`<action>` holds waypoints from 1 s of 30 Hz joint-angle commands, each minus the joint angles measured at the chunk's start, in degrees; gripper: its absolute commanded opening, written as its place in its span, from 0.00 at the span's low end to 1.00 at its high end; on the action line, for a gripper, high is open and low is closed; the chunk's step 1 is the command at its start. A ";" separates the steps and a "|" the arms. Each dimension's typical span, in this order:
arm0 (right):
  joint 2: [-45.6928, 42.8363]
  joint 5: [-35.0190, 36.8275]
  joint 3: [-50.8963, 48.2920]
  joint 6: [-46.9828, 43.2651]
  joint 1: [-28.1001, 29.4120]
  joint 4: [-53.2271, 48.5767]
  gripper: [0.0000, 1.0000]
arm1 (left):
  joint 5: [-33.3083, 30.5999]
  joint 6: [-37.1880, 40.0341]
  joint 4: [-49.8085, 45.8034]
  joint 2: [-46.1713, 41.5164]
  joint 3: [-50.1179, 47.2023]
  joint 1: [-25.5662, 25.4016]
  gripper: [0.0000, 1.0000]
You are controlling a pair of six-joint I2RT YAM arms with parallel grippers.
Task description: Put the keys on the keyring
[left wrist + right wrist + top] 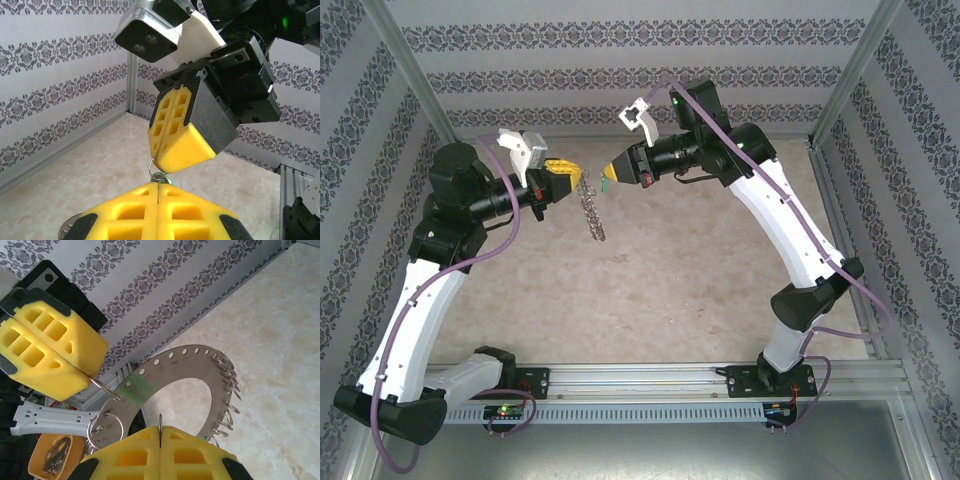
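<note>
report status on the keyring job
left gripper shut on a wire loop through the keyring. right gripper shut on a thin wire beside it. green key between tips, unclear. nothing blocking.

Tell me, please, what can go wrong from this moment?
The keyring seems to hang from the left hand by one thin wire loop; it may swing or slip out. The right hand is almost touching the left one, so they may collide and drop the green key.
</note>
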 commanded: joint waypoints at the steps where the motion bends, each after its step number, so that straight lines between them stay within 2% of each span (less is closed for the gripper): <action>1: -2.25 2.53 -5.47 1.47 -1.38 2.18 0.00 | -1.11 1.62 -1.88 -0.39 -0.05 -0.73 0.00; 10: -9.45 5.68 -20.11 3.81 -6.39 6.52 0.00 | -2.95 1.93 -9.31 -3.44 -10.34 -1.72 0.00; 15: -11.41 5.76 -24.91 4.34 -7.60 8.23 0.00 | -2.87 1.48 -11.59 -4.44 -15.40 -3.11 0.00; 20: -13.04 5.21 -28.26 4.25 -8.64 9.60 0.00 | -5.44 3.27 -15.08 -4.30 -19.19 -5.76 0.00; 30: -16.96 4.45 -36.10 5.28 -11.33 13.00 0.00 | -9.69 5.20 -16.16 2.92 -21.61 -10.80 0.00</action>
